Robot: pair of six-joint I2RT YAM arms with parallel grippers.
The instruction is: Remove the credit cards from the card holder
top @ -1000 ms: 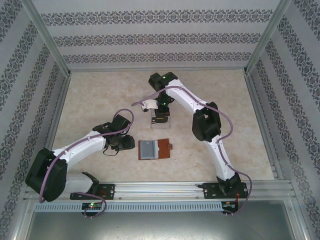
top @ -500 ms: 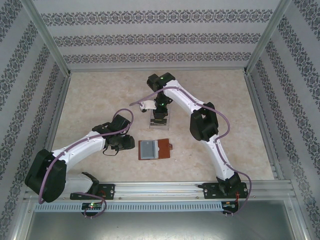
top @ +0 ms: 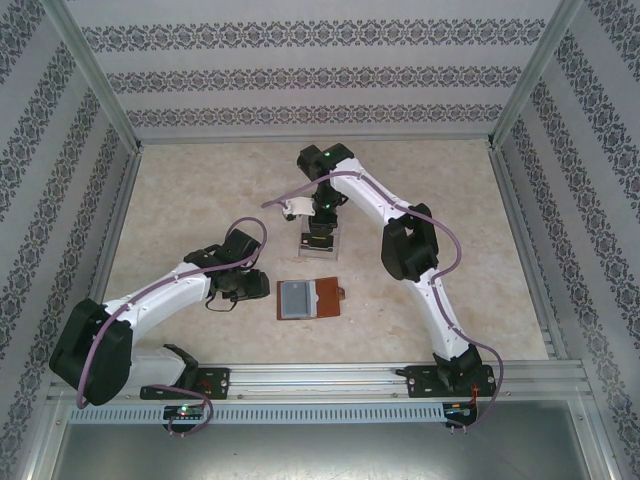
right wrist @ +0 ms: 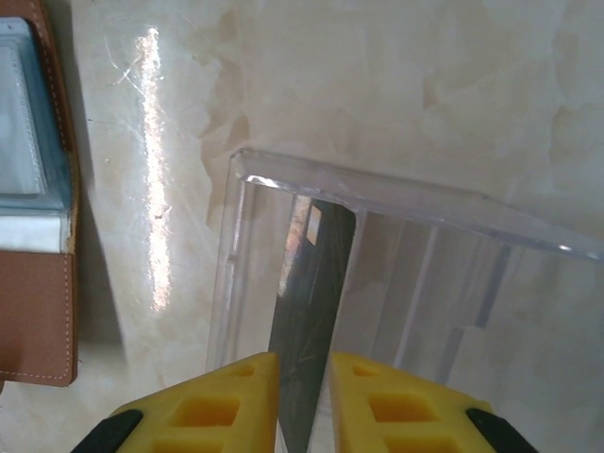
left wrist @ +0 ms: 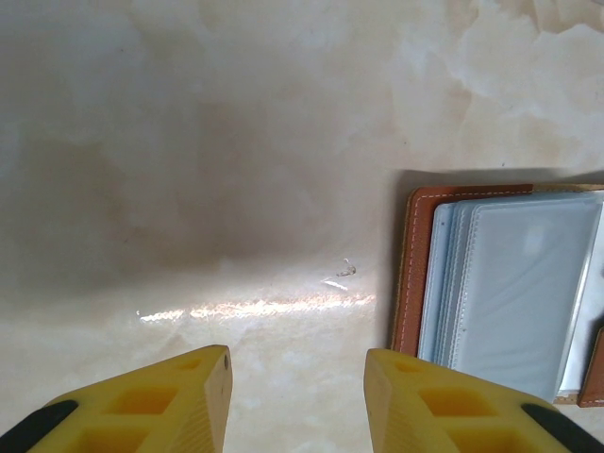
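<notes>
One dark card (right wrist: 307, 311) stands in clear tray (right wrist: 453, 212), right tool (right wrist: 304, 396) parted around it; left tool (left wrist: 297, 396) spread.

Open card holder (top: 309, 298) flat on table (top: 200, 190) between left arm (top: 160, 295) and right arm (top: 412, 250).

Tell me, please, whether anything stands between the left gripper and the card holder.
Nothing visible does. The left gripper sits open just to the left of the card holder, which lies open on the table. The strip between its fingers and the holder's stitched leather edge is bare tabletop.
</notes>
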